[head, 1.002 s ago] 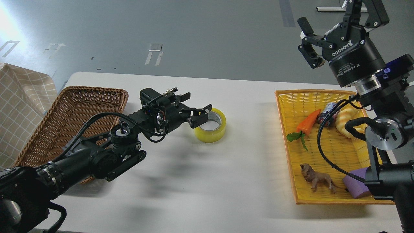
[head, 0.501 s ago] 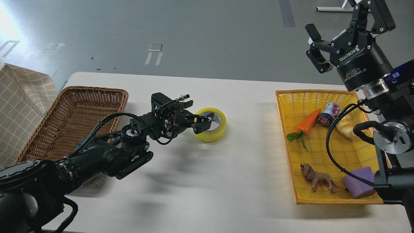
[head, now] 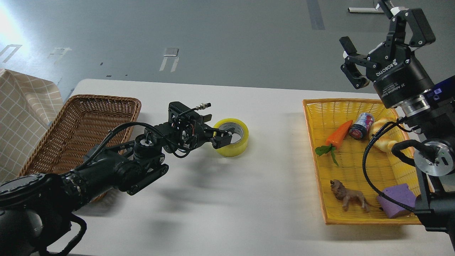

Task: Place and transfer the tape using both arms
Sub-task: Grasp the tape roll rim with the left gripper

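Observation:
The tape [head: 234, 144], a yellow translucent roll with a grey-white core, lies flat on the white table [head: 249, 199] left of centre. My left gripper [head: 216, 128] reaches in low from the left. Its fingers stand apart at the roll's left wall, with one fingertip [head: 223, 139] over the rim at the hole. The roll rests on the table. My right gripper [head: 366, 25] is open and empty, held high above the far end of the yellow basket [head: 320, 149].
A brown wicker basket [head: 78, 131] stands at the left, under my left arm. The yellow basket holds a carrot toy [head: 339, 133], a can [head: 360, 124], a bread toy [head: 382, 137], a lion figure [head: 348, 197] and a purple block [head: 396, 199]. Checked cloth [head: 21, 117] hangs at far left.
My left gripper moved right and down from above the roll's left side to its left wall. My right gripper drew back to the right and down, staying open.

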### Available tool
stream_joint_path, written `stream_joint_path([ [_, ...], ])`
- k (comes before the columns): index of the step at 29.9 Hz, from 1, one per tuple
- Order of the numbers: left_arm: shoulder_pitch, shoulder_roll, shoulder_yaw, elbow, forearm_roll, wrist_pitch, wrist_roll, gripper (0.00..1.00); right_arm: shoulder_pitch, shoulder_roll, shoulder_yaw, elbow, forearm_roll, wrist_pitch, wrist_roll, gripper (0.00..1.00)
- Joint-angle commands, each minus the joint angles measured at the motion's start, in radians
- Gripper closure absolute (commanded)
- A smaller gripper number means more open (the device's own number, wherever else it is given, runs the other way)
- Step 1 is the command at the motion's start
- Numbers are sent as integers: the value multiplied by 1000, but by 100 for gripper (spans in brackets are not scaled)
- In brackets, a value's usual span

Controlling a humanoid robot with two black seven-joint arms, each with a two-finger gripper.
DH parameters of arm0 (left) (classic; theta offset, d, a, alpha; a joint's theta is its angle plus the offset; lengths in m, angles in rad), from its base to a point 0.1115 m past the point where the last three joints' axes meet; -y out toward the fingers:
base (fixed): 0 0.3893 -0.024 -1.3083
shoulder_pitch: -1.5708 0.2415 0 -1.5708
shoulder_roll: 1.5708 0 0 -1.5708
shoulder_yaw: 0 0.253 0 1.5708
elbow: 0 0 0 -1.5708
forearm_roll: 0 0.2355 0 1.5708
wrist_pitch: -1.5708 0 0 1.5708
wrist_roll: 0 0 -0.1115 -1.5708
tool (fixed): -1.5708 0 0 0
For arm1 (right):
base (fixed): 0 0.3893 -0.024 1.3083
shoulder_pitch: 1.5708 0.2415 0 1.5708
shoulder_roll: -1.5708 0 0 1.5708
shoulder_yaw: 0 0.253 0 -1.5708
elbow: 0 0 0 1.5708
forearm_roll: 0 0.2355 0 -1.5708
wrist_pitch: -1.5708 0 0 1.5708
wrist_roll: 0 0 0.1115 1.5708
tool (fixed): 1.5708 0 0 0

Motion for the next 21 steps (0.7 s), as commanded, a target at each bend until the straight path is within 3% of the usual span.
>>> stream_joint_path([
  [1, 0, -14, 0, 17, -29, -24, 0, 2, -14, -1, 9, 1, 0, 0, 1, 0],
  [8, -8, -33, 0, 69, -32, -53, -2, 6, -40, -1, 20, 1, 0, 0, 1, 0],
  [9, -11, -33, 0, 70, -33, -64, -3, 17, -43, -1, 21, 1, 0, 0, 3, 0],
  [15, -26, -23, 0, 74, -58, -113, -16, 50, -44, -18, 21, -4, 0, 0, 3, 0],
  [21, -38, -19, 0, 78, -64, -127, -16, 54, -46, -19, 23, -4, 0, 0, 3, 0],
])
